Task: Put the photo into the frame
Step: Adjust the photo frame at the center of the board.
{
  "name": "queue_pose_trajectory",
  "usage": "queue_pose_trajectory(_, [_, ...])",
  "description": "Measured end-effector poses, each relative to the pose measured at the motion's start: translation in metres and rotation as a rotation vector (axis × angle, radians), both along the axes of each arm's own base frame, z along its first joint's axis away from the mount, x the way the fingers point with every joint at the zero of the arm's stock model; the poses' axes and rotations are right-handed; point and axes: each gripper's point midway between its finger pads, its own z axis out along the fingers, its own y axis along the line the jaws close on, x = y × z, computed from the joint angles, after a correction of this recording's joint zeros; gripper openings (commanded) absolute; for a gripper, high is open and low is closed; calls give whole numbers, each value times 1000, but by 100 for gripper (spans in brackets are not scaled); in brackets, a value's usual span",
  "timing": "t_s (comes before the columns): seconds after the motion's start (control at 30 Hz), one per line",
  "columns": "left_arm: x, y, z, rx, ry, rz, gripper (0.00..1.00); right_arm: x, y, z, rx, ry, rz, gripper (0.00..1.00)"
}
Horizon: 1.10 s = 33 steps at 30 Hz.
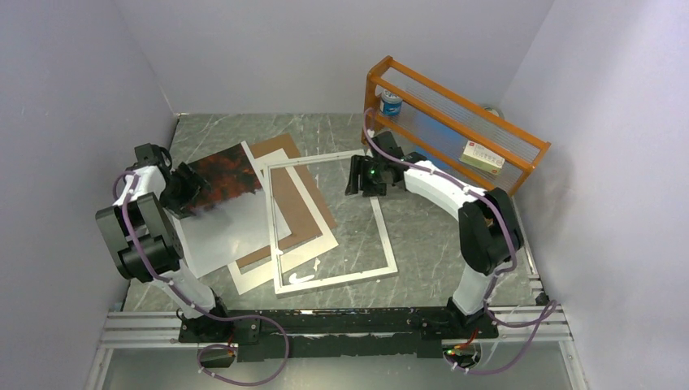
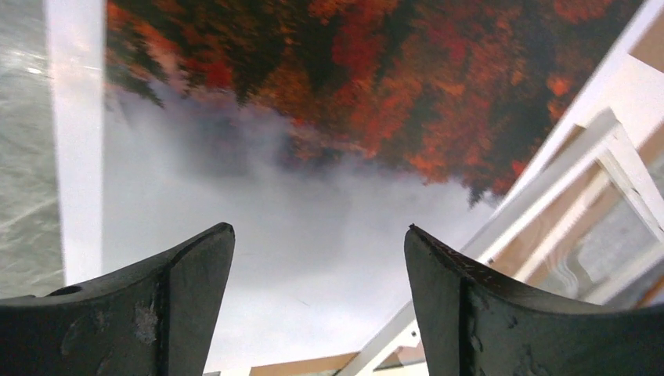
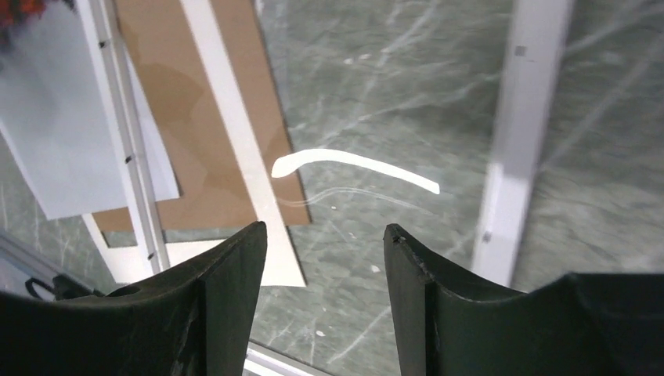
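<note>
- Photo (image 1: 223, 211) lies flat on the table at the white frame's (image 1: 383, 237) left side, not inside it.
- Left gripper (image 2: 319, 231) hovers above the photo, fingers spread and empty.
- Right gripper (image 3: 325, 227) is likewise empty, over the frame.
- Likely step: grasping the photo, which calls for catching an edge.

Grey marbled tabletop (image 1: 455, 244), enclosed by pale walls (image 1: 268, 49). Left of centre, a white mat with a cut-out window lies flat and askew on a brown backing board. At far right stands an orange wooden rack (image 1: 463, 98). It holds a blue-and-white can (image 1: 392, 103) at its left end and a small pale box (image 1: 483, 156) toward its right. A metal rail (image 1: 138, 325) runs along the near edge.
</note>
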Motion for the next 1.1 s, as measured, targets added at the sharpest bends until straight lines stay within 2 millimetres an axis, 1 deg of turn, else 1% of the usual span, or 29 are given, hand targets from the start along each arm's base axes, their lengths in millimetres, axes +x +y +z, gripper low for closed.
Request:
queue_pose_trajectory(0.07, [2,-9,4,-43,-25,-17,85,-3,15,-3,16,9,40,59])
queue_pose_trajectory(0.1, [0,-17,6,-78,-42,-24,85,-6,23,-4,25,15,63,59])
queue_pose_trajectory(0.2, [-15,-39,13,-153,-55,-20,88,-14,49,-4,41,17,132,58])
queue_pose_trajectory(0.3, [-43,-65,15,-197,-11,-12,91,-25,80,2,65,5,206,58])
queue_pose_trajectory(0.4, [-74,-88,12,-215,59,-3,93,-37,112,8,97,-8,282,58])
queue_pose_trajectory(0.47, [-101,-101,7,-210,119,12,94,-48,132,9,112,-5,333,58])
queue_pose_trajectory(0.5, [-113,-105,4,-205,144,25,93,-53,142,9,118,-4,355,58])
queue_pose_trajectory(0.57, [-132,-109,0,-197,176,52,88,-64,159,9,133,1,400,57])
queue_pose_trajectory(0.63, [-145,-113,-3,-204,186,73,78,-79,178,9,152,16,449,54])
queue_pose_trajectory(0.73, [-152,-116,-7,-215,193,91,69,-102,203,7,186,44,516,48])
queue_pose_trajectory(0.8, [-151,-116,-9,-219,199,96,66,-115,215,2,197,70,548,46])
queue_pose_trajectory(0.87, [-148,-116,-13,-223,200,95,62,-128,228,-7,202,98,577,44])
queue_pose_trajectory(1.0, [-142,-117,-20,-242,207,90,56,-144,242,-31,191,152,608,39])
queue_pose_trajectory(1.1, [-140,-118,-25,-252,215,85,53,-153,251,-46,181,182,626,38])
